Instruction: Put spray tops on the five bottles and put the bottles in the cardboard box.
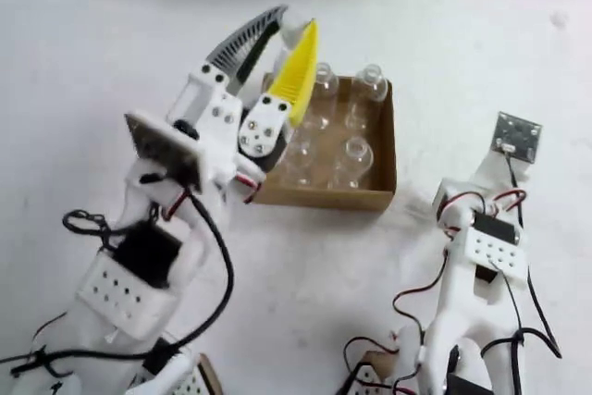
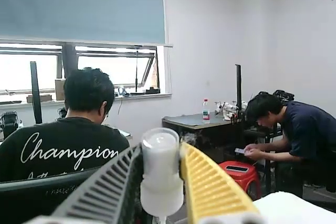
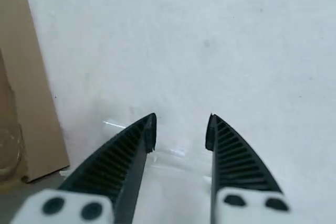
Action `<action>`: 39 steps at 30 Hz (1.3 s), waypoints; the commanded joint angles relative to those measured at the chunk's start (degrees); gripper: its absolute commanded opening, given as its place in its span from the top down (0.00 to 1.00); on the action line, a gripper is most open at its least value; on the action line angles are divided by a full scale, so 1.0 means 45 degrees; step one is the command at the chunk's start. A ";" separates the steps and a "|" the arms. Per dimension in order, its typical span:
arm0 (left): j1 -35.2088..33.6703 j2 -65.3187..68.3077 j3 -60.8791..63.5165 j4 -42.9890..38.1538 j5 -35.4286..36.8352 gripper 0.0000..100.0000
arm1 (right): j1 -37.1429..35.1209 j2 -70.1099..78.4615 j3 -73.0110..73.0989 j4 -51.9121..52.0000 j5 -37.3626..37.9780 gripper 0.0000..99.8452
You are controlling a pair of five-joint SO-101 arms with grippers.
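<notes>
My left gripper (image 1: pixel 298 18), with one grey and one yellow finger, is raised above the far left corner of the cardboard box (image 1: pixel 324 196), shut on a white spray top (image 1: pixel 294 32). In the left wrist view the spray top (image 2: pixel 160 171) stands upright between the fingers of the left gripper (image 2: pixel 160 149). Several clear bottles (image 1: pixel 356 156) stand upright in the box with bare necks. My right gripper (image 3: pixel 181 129) hangs open just above the white table, beside the box wall (image 3: pixel 31 103). Nothing solid sits between its black fingers.
The right arm (image 1: pixel 486 247) stands to the right of the box, with its cables (image 1: pixel 416 302) trailing toward the near edge. The left arm's black cable (image 1: pixel 217 265) loops beside the box's near left corner. White table lies beyond the box and between the arms.
</notes>
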 commanded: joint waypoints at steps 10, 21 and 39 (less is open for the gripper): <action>0.0225 0.1377 -0.1661 0.1465 0.1915 0.98 | 0.0283 0.0010 -0.0078 -0.0596 0.0039 0.86; -0.1241 0.0947 -0.1641 0.4767 0.3360 0.98 | 0.0264 0.0010 -0.0059 -0.0596 0.0039 0.86; -0.1455 0.0869 0.0117 0.2422 0.3419 0.98 | 0.0244 0.0010 -0.0059 -0.0596 0.0039 0.86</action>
